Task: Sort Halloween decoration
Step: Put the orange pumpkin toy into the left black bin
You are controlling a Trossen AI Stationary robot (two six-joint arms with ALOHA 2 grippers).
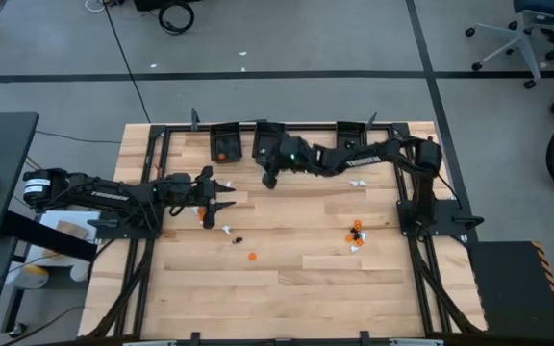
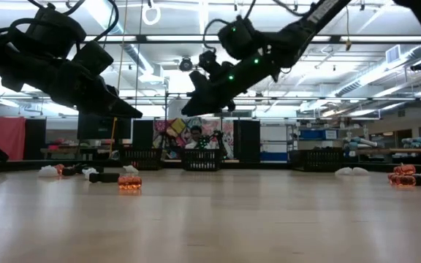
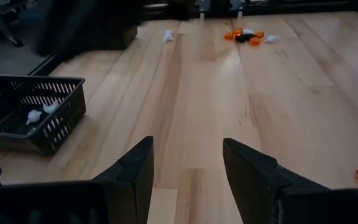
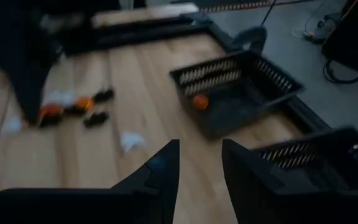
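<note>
Early days in the sorting, by the look of it: one orange trinket (image 4: 199, 101) sits in the left-hand bin (image 1: 224, 142), a couple of white trinkets (image 3: 41, 112) lie in another bin (image 3: 30, 112), and most of the Halloween decoration is loose on the tabletop (image 1: 296, 279). There's a cluster of orange, black and white pieces (image 1: 356, 234) toward the right side, a lone orange piece (image 1: 252, 257) near the middle with a tiny black one (image 1: 238, 238) just beside it, and more white and orange bits (image 1: 205, 213) right by the left end effector (image 1: 221, 204). That left end effector hangs low over the wood with its fingers apart and nothing between them. The right end effector (image 1: 269, 180) is reached across near the bins at the far edge, fingers parted with a gap showing and nothing gripped, which I read as a drop just made or being made. In the way: the bin walls stand right beside it, the left arm is near, and the pieces are tiny and bunched, so a clean single pick looks fiddly.
</note>
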